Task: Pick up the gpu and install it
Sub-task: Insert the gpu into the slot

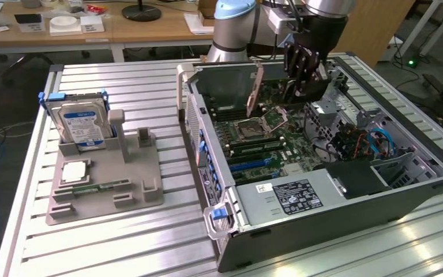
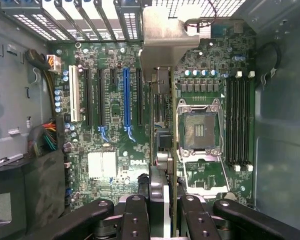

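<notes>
On the slatted metal worktop (image 1: 129,242), an open computer case (image 1: 345,202) lay on its side, filling the exterior view from three to six o'clock, its motherboard (image 1: 260,144) facing up. The arm (image 1: 322,11) came in from twelve o'clock and pointed almost straight down into the case, wrist vertical above the far end of the board. At nine o'clock, well apart from the case, stood a grey holder (image 1: 106,196) with a blue-labelled hard drive (image 1: 81,127) upright in its rear slot.

The gpu (image 1: 283,86) hung on edge above the motherboard at about one o'clock. Its silvery bracket faced the slotted rear wall of the case. The tool (image 1: 308,81) was clenched on the card's upper edge.

In the wrist view the tool (image 2: 162,210) pinched the gpu (image 2: 162,130) between black fingers (image 2: 135,215). The card appeared edge-on between the blue expansion slot (image 2: 126,97) and the processor socket (image 2: 200,131). Whether it touched the board could not be told.
</notes>
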`<state>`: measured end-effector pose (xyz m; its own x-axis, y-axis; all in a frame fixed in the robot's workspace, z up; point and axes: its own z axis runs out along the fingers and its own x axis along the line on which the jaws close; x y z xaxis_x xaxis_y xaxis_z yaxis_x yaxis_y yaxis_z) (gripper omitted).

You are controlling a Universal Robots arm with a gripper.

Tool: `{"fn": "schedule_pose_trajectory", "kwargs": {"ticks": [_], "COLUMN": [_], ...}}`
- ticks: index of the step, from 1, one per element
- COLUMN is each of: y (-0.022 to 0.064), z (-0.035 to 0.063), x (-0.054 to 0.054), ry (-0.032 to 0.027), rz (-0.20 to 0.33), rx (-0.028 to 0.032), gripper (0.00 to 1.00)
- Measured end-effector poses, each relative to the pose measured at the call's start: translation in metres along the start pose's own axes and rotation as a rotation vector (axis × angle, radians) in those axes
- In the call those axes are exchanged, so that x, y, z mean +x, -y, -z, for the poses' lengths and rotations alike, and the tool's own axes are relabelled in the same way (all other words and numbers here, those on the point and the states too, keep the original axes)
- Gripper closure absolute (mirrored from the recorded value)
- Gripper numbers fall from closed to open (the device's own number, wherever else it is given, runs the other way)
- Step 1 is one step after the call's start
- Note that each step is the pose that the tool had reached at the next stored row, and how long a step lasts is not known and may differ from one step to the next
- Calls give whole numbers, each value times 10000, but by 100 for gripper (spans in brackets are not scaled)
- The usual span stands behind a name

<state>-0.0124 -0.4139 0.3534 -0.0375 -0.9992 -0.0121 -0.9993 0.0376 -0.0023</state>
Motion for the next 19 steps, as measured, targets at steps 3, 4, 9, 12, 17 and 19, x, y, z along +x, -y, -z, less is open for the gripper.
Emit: {"fn": "schedule_pose_trajectory", "kwargs": {"ticks": [3, 4, 9, 12, 17, 19], "y": [-1, -1, -12, -31, -135, -179], "z": [-25, -32, -66, -92, -158, -189], "x": [0, 0, 1, 2, 7, 9], "ry": [0, -1, -1, -1, 4, 5], "rz": [-9, -13, -75, -90, -86, -85], "rx": [0, 0, 1, 6, 116, 152], "gripper": [72, 72, 72, 72, 72, 72]}}
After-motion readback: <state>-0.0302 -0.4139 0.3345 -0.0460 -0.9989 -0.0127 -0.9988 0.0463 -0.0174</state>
